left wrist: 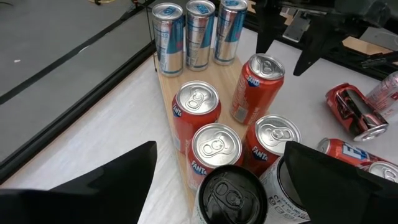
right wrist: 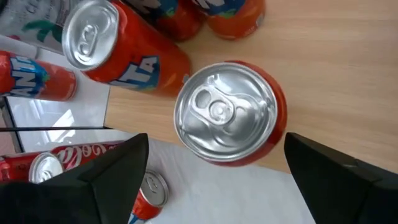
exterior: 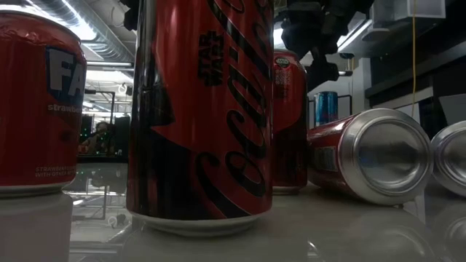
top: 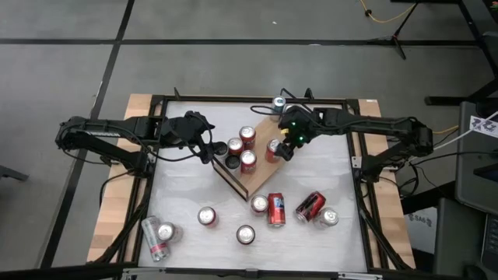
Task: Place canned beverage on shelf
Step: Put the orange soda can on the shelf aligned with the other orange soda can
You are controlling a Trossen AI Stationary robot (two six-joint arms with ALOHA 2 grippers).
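The right gripper (top: 285, 148) is hovering over the near edge of the shelf (top: 261, 175), its fingers spread wide and closed on nothing; in its wrist view an upright orange can (right wrist: 227, 112) is standing on the light wood between the two dark fingers (right wrist: 112, 171), with clear space on either side, so nothing is being touched. The left gripper (top: 208, 148) is hanging at the shelf's other side, equally wide open and empty, looking past a black-topped can (left wrist: 231, 193) at a cluster of orange Fanta cans (left wrist: 214, 149) (all upright, packed close together) and three slim silver-and-blue cans (left wrist: 199, 31) lined up at the board's far end by the black wire rail. The shelf itself is lying flat in the middle of the white table (top: 187, 183), turned at an angle like a diamond. Several cans are waiting loose on the table in front of it: a red Coca-Cola can (top: 277, 210) lying on its side, another red can (top: 310, 206) just beside it, also tipped, and a few standing ones (top: 207, 216) scattered nearby. From table level a dark Coca-Cola can (exterior: 200, 116) is filling most of the sight, with a toppled can (exterior: 371, 156) to its right.
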